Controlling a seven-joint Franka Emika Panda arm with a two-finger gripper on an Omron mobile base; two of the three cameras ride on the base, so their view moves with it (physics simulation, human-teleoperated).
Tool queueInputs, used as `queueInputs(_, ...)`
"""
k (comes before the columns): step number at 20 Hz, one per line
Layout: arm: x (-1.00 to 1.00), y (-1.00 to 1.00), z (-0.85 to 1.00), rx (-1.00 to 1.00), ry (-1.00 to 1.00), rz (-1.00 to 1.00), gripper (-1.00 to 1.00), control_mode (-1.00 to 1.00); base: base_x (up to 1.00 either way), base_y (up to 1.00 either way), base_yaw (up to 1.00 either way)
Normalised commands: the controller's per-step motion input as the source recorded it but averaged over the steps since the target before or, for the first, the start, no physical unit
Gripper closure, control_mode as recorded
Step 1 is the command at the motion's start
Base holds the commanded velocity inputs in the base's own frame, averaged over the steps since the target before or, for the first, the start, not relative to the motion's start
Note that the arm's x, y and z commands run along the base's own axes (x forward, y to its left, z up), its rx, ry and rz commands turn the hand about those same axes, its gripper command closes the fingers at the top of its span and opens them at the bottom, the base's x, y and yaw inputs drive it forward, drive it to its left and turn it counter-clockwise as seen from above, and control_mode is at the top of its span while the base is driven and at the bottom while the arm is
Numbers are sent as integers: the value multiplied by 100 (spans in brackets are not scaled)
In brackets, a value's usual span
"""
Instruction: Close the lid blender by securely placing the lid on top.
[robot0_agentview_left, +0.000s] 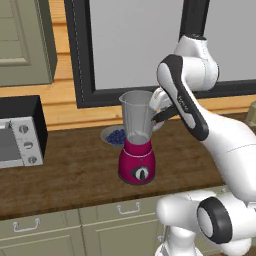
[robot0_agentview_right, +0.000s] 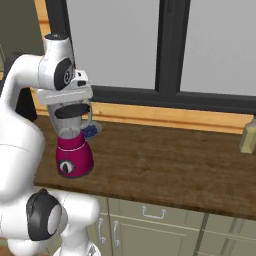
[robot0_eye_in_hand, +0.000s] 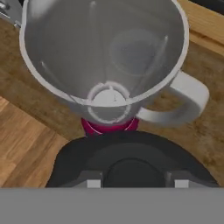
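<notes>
Lid (robot0_eye_in_hand: 131, 164): one black disc, held in the tool (robot0_eye_in_hand: 133, 183), whose two fingertips (robot0_eye_in_hand: 93, 183) grip its raised centre knob from either side. It hangs in the air above the desk (robot0_agentview_left: 75, 172), just off the jar's rim on the handle side, not yet seated. In the right base view the lid (robot0_agentview_right: 70, 111) shows as a dark oval just under the tool (robot0_agentview_right: 67, 97), level with the jar top.

One blender (robot0_agentview_left: 136, 140) stands upright on the wooden desk, a clear grey jar on a magenta base with one round black dial. Its mouth is open. One bowl of blueberries (robot0_agentview_left: 114, 136) sits just behind it to the left, and one toaster oven (robot0_agentview_left: 20, 132) stands well apart at the far left.

The hand view looks straight down into the blender (robot0_eye_in_hand: 107, 65), showing the blade hub at the bottom and the side handle pointing right. The left base view best shows the toaster oven. The right base view best shows one pale bottle (robot0_agentview_right: 248, 135) at the far right of the desk (robot0_agentview_right: 165, 160).
</notes>
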Motion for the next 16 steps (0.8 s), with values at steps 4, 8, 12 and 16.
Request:
queueInputs(4, 21, 55, 100, -2, 0, 0, 100, -100, 0, 0, 0)
queueInputs(8, -41, 8, 99, 0, -8, -1, 100, -100, 0, 0, 0)
queueInputs(12, -22, 18, 90, 0, -5, -1, 100, -100, 0, 0, 0)
queueInputs(16, 0, 24, 73, 0, -12, 0, 100, -100, 0, 0, 0)
